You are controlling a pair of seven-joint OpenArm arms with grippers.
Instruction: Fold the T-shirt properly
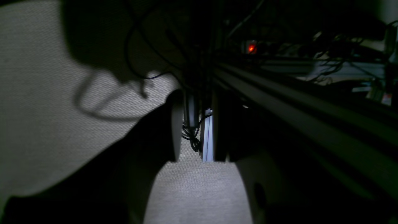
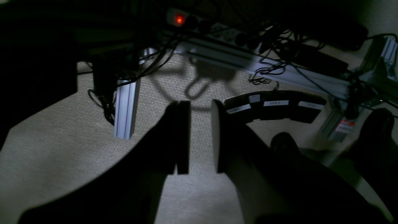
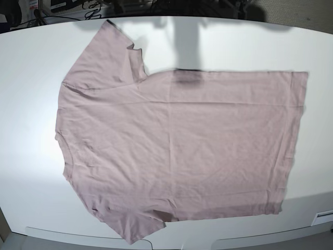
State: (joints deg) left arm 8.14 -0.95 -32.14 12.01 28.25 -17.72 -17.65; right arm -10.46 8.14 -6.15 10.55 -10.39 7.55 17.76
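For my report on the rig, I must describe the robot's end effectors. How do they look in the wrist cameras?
Both look dark, almost black in the dim light. The left end effector has two flat, plate-like fingers with paler inner faces and rounded tips. The right end effector has the same flat fingers, with a layered edge on one. No markings or cables on them can be made out. The base view shows neither arm.

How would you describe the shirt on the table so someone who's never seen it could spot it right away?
Find the white table that fills the base view. Spread flat across most of it lies the T-shirt, neck end toward the view's left, hem toward the right. It is plain dusty pink with short sleeves, and the only thing lying on the table.
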